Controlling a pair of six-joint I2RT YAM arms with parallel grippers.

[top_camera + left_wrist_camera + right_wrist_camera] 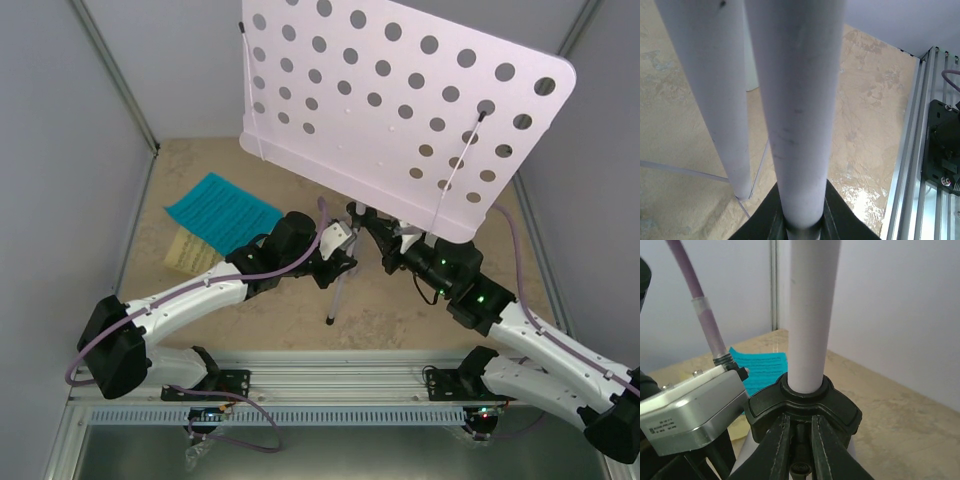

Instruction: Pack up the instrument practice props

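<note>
I see both pincers clamped low on music stand (400,90), mid-frame: left pincer (801,222) grips pole (795,100), right pincer (800,432) grips black collar (840,412). Pole axis upright between them, arms equally near.

We look into a robotics lab's test cell: plain pale wall panels (50,150) on metal posts (115,78) box in a stone-patterned tabletop (400,310), where a cabled left arm (190,295) and right arm (540,335) sit bolted to an aluminium rail (340,365).
</note>
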